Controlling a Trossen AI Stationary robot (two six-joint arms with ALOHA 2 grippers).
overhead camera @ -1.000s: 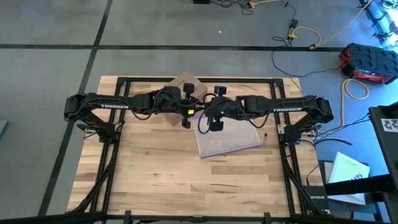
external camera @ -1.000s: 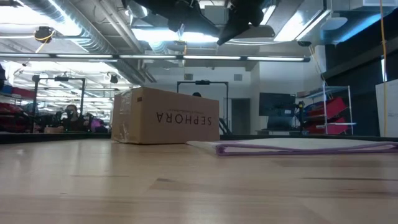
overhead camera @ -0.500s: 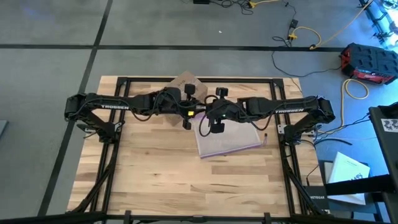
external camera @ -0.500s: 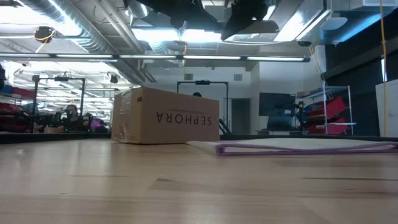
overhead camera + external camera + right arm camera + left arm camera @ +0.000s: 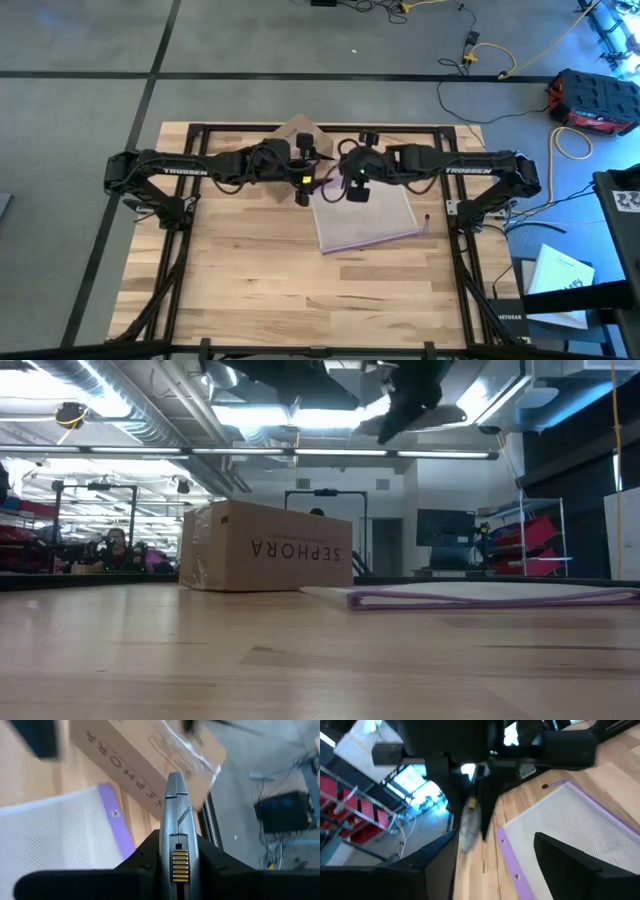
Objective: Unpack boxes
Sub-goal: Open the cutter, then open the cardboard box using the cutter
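**Holding the cutter, ready for the sealed box**

Holding a small grey cutter tool (image 5: 175, 827) clenched between its fingers, the right gripper (image 5: 357, 186) hangs above the table (image 5: 250, 270), over the far edge of a clear mesh bag with a purple edge (image 5: 365, 225). In the right wrist view the blade end of the tool points toward the cardboard box (image 5: 150, 757), which carries the black lettering "SEPHORA" and a pale label under shiny tape.

The left gripper (image 5: 303, 190) is just beside the right one, above the near corner of the same box. In the left wrist view its two dark fingers (image 5: 570, 857) stand apart with nothing between them, so it is released and empty.

The box sits closed at the far middle of the table, near the bag; whether they touch cannot be told.

The step in hand seems to be the start of opening: the tool is in one gripper only, and the tape looks not yet cut. The next move probably calls for lowering the blade onto the tape seam, while the left gripper steadies the box so it does not slide.
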